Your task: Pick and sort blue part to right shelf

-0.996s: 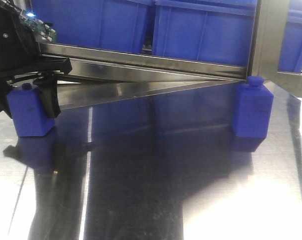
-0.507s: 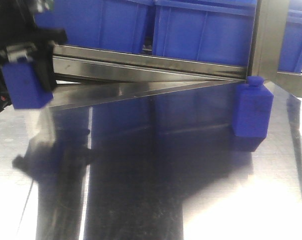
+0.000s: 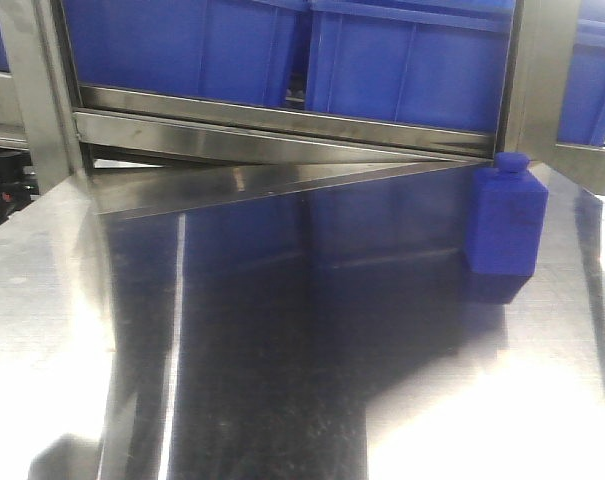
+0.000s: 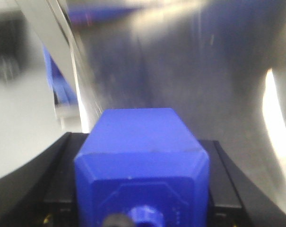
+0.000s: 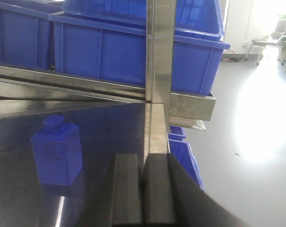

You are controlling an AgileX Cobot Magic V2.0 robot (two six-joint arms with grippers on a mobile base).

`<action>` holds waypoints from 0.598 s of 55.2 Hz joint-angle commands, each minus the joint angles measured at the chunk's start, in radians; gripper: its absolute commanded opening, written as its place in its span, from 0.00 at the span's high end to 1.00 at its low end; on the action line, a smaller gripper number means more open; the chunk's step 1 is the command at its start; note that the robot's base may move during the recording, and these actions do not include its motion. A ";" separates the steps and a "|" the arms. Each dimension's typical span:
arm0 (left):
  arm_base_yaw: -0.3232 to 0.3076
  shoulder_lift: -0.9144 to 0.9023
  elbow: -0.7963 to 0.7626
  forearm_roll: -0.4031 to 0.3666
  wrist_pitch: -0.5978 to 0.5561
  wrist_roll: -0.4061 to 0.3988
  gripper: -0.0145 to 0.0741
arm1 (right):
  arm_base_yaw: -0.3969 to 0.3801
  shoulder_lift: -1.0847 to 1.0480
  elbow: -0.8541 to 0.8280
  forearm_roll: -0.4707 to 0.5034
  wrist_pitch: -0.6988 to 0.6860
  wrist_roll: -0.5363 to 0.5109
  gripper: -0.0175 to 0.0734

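**Left jaws hold a blue part**

The polished steel desk [image 3: 282, 380] mirrors the right shelf [image 3: 282, 125]; pale floor [image 5: 256, 165] lies beyond its edge. Blue crates [image 3: 412, 60] sit on the shelf, insides hidden from me. My left gripper [image 4: 143, 189] has its jaws clamped on a blue part [image 4: 140, 137]. A second blue part [image 3: 505, 215] stands upright on the desk by the shelf post. On my right gripper [image 5: 143, 189] the jaws are pressed together, empty.
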 commanded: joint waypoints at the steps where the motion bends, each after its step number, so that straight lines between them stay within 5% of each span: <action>1: -0.005 -0.157 0.086 0.023 -0.206 -0.001 0.50 | -0.003 -0.011 -0.027 0.003 -0.100 -0.003 0.77; 12: -0.003 -0.431 0.327 0.023 -0.376 -0.003 0.50 | -0.003 0.004 -0.114 0.003 -0.028 -0.003 0.77; 24: -0.003 -0.612 0.458 -0.018 -0.392 -0.005 0.50 | 0.009 0.162 -0.347 0.003 0.166 -0.004 0.77; 33: -0.003 -0.644 0.467 -0.048 -0.397 -0.005 0.50 | 0.097 0.350 -0.583 0.002 0.297 -0.039 0.76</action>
